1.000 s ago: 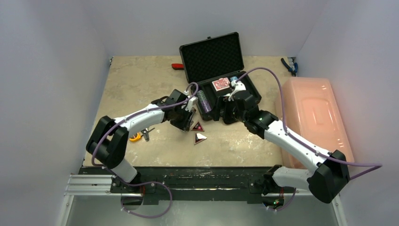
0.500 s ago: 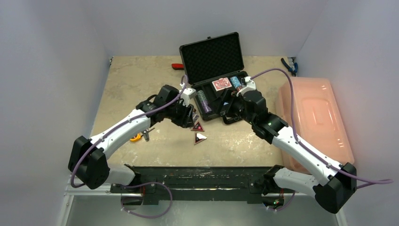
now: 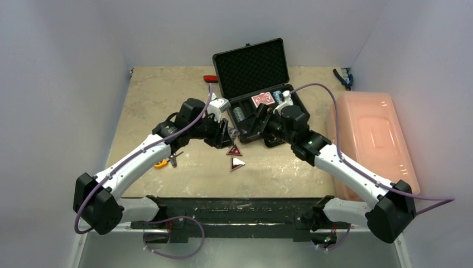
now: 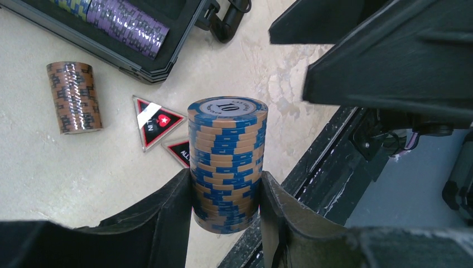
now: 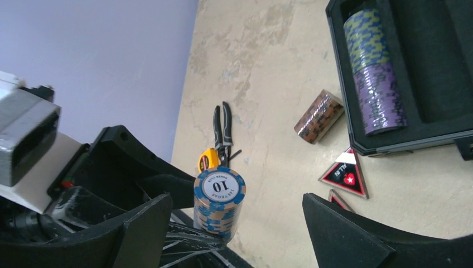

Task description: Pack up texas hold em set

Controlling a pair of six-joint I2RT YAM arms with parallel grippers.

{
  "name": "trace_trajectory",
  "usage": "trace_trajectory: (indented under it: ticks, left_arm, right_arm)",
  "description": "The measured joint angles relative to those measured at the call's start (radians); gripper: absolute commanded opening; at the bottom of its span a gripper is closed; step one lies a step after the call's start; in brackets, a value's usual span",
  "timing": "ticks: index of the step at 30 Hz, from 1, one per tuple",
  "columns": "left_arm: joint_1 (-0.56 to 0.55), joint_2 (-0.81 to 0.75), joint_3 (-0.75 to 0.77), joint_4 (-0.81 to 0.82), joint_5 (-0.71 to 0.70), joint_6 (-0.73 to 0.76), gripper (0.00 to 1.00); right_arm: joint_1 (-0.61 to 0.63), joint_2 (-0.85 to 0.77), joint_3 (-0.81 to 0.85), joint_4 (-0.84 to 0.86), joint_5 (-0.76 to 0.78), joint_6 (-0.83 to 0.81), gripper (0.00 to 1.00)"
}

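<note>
Blue-and-tan chip stack [image 4: 227, 139], top chip marked 10, pinched upright between the left fingers [image 4: 167, 223]. Pads on its lower half. Raised clear of the bench [image 4: 56, 178], just off the near-left corner of the briefcase [image 3: 265, 111]. Right fingers [image 5: 139, 234] spread wide, one to each side of that same stack, with no contact visible in the right wrist view. Stack itself partly visible in the top view, between the two grippers at that corner.

Briefcase open, foam-lined lid [image 3: 251, 66] raised at its far side. Inside, along the left trough, a yellow-and-blue chip stack [image 5: 365, 39] lying end to end with a purple chip stack [image 5: 380, 99], the purple one nearer the front wall. Red card deck [image 3: 262, 99] flat in the base, farther right.

Outside, just beside the briefcase's left wall near the front corner, a brown chip stack [image 4: 74, 97] on its side on the bench. In front of that corner, a triangular marker [image 4: 156, 120] with a red emblem. Close by it, a second marker [image 4: 181, 152], partly hidden behind the held stack.

Well left of the briefcase and nearer the arm bases, a yellow tape measure [image 5: 207, 160] touching a pair of pliers [image 5: 223, 131]. Right of the briefcase, a large pink bin [image 3: 371, 139]. Well right of the lid, at the far edge, blue-handled pliers [image 3: 341, 78].
</note>
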Motion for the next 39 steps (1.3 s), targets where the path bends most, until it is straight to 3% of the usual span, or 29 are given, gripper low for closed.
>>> trace_trajectory:
  ticks: [21,36,39]
  left_arm:
    - [-0.011,-0.003,0.0,0.093,0.024,-0.056,0.0]
    - [-0.015,0.002,-0.001,0.114,0.027,-0.079,0.0]
    - [-0.019,0.005,-0.003,0.127,0.027,-0.083,0.0]
  right_arm:
    - [0.057,0.109,-0.001,0.085,-0.06,0.08,0.77]
    - [0.079,0.11,-0.001,0.112,-0.031,0.109,0.62]
    - [0.079,0.11,-0.001,0.117,-0.028,0.113,0.53]
